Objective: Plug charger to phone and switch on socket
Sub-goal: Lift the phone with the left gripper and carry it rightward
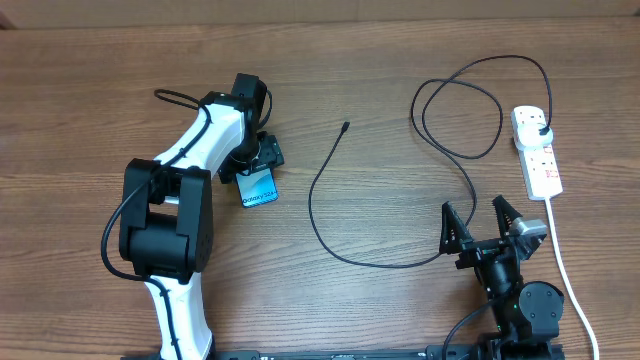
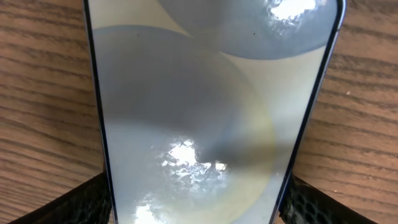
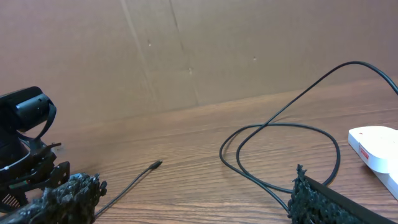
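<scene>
- One phone (image 1: 259, 189) lies flat on the table (image 1: 380, 60), left of centre. Its lit blue screen faces up, and in the left wrist view it (image 2: 205, 106) fills the frame with ceiling glare on the glass.
- The left gripper (image 1: 258, 172) is closing around the phone, with one finger (image 2: 87, 202) beside each long edge.
- One charger (image 1: 400, 262) runs as a single thin black cable. Its connector tip (image 1: 345, 126) lies bare on the wood, well apart from the phone, to the phone's right.
- The cable loops once near the far right, and its black plug (image 1: 541, 130) sits on the socket's far end.
- One socket (image 1: 537, 152), a white strip with red markings, lies at the right edge.
- One white cord (image 1: 572, 285) trails from the socket toward the near edge.
- The right gripper (image 1: 483, 222) hovers near the cable with its jaws spread wide, holding nothing.
</scene>
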`<state>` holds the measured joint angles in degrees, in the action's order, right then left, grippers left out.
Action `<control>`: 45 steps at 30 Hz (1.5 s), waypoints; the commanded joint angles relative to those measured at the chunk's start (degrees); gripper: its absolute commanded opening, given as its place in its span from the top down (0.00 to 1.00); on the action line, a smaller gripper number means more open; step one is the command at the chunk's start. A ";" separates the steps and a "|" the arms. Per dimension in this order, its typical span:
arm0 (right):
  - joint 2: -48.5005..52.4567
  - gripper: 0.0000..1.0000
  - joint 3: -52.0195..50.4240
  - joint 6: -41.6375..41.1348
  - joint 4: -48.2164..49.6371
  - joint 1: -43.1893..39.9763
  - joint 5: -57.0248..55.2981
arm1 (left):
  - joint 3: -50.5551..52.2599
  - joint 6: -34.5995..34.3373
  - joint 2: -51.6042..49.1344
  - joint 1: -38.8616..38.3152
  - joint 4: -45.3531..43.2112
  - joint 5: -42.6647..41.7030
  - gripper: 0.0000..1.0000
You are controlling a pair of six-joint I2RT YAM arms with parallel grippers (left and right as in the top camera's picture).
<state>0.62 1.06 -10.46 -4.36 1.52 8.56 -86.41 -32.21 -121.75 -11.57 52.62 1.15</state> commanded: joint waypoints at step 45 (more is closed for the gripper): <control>-0.46 0.00 -0.61 0.07 0.22 -0.26 -0.55 | -18.88 2.01 -1.97 0.66 14.25 -4.31 0.29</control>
<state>0.62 1.06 -10.48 -4.34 1.52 8.56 -102.02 -31.11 -123.79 -11.14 65.80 -0.32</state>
